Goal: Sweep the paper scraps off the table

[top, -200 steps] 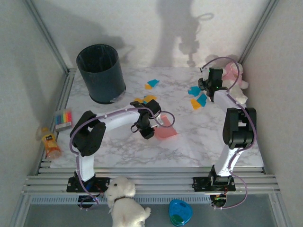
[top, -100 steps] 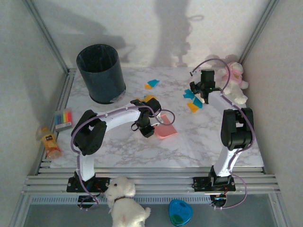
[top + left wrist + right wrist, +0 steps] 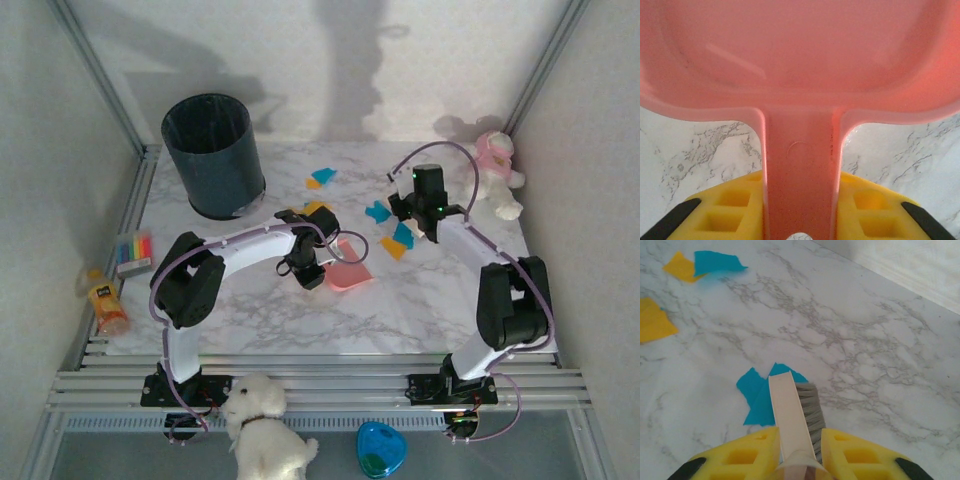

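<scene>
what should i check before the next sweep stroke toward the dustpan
1. Left end effector shut on the pink plastic dustpan handle: ok.
2. Right end effector shut on the cream-handled grey-bristle brush: ok.
3. Brush over a teal paper scrap: ok.
4. Dustpan mouth flat on the white marble-veined table: cannot tell.
5. All paper scraps gathered: not ok, orange and teal bits lie scattered.

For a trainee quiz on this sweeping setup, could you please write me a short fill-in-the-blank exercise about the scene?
The left gripper is shut on the handle of a ____ dustpan.
The right gripper is shut on a ____, its bristles over a teal paper scrap.
The dark bin stands at the table's far ____ corner.
Missing words: pink; brush; left.
</scene>
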Robot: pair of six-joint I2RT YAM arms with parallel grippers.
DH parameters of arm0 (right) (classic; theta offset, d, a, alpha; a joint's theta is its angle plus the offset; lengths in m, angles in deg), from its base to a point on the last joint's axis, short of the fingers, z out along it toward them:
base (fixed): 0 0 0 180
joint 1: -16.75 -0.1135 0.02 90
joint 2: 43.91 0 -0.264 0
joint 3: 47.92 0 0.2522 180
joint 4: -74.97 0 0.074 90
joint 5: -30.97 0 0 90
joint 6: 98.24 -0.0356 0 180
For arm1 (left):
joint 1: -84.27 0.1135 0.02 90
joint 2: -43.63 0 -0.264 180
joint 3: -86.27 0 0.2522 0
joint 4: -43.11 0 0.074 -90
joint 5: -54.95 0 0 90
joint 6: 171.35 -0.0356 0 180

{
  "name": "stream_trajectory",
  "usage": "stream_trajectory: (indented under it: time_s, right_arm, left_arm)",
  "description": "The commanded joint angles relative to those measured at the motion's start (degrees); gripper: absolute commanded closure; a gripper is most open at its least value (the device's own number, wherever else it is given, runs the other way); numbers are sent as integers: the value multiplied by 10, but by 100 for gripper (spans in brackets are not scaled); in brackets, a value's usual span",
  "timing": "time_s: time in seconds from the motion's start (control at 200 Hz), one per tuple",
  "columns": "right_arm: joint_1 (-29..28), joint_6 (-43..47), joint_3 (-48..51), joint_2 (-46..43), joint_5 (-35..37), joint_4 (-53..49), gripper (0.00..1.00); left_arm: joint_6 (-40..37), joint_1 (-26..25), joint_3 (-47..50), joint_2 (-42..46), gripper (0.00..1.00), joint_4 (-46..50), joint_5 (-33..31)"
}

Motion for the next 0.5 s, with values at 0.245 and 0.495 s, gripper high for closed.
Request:
stream_trajectory:
  time_s: [0.245, 0.495]
  right_arm:
    - [-20, -73, 34, -65, 23, -37, 100]
    - [-20, -183, 27, -99, 129, -65, 100]
  left_arm:
    - [-6, 4, -5, 5, 100, 37, -19]
    - [-30, -9, -2, 13, 100, 55, -15]
